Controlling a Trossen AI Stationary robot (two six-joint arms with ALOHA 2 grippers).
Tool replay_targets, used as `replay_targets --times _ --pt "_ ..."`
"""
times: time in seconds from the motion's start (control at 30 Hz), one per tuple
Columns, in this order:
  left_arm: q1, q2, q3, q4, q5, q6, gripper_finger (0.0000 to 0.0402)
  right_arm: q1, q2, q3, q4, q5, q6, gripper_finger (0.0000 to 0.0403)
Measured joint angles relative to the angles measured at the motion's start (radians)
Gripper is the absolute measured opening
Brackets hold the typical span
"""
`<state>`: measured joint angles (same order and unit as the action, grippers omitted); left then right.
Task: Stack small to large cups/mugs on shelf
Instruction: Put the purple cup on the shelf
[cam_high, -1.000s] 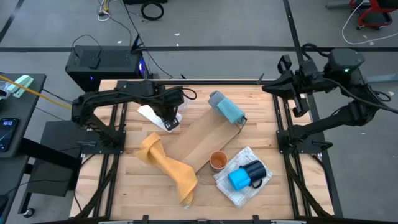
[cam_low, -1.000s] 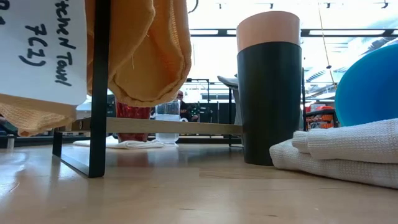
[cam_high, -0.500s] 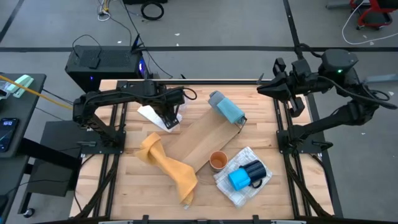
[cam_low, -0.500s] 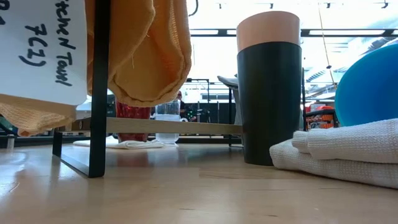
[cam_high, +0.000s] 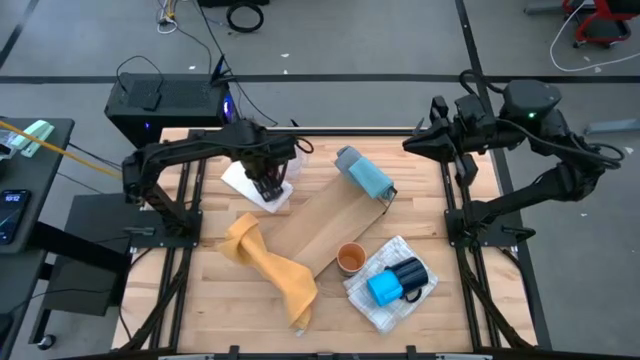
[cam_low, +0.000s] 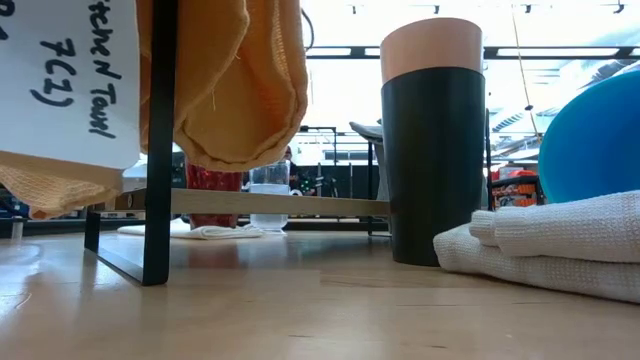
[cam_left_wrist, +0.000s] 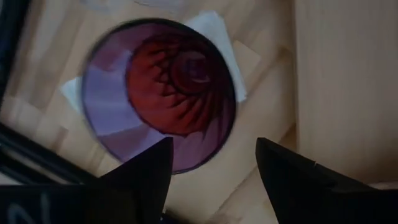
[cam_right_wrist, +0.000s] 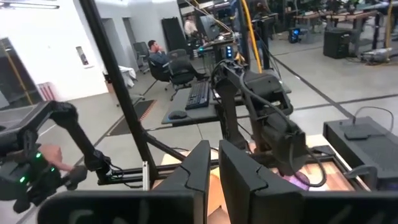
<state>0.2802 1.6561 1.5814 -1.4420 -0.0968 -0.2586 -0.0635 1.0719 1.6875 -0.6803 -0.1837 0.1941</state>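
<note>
High view: the left gripper hangs over the white cloth at the far left of the wooden bench, directly above the red-tinted cup there. The slanted wooden shelf board lies just to its right. The right gripper waits off the far right corner, well apart, so the left arm is much the nearer one.

Low view: a red-tinted patterned cup and a clear glass cup stand upright, far behind the shelf's dark legs.

Left wrist view: the released fingers spread wide beside the round red-tinted cup, its mouth facing straight up at the camera.

Right wrist view: its fingers sit nearly clenched, holding nothing.
</note>
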Motion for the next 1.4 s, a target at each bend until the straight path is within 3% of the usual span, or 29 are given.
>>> replay_targets --times 0.33,1.4 --pt "-0.004 0.077 0.000 0.001 0.005 0.065 0.0237 -0.021 0.001 0.000 0.004 0.000 0.011 0.0041" --pt "-0.002 0.113 -0.001 0.071 0.005 0.113 0.0199 -0.021 0.003 0.000 0.004 0.000 -0.022 0.0041"
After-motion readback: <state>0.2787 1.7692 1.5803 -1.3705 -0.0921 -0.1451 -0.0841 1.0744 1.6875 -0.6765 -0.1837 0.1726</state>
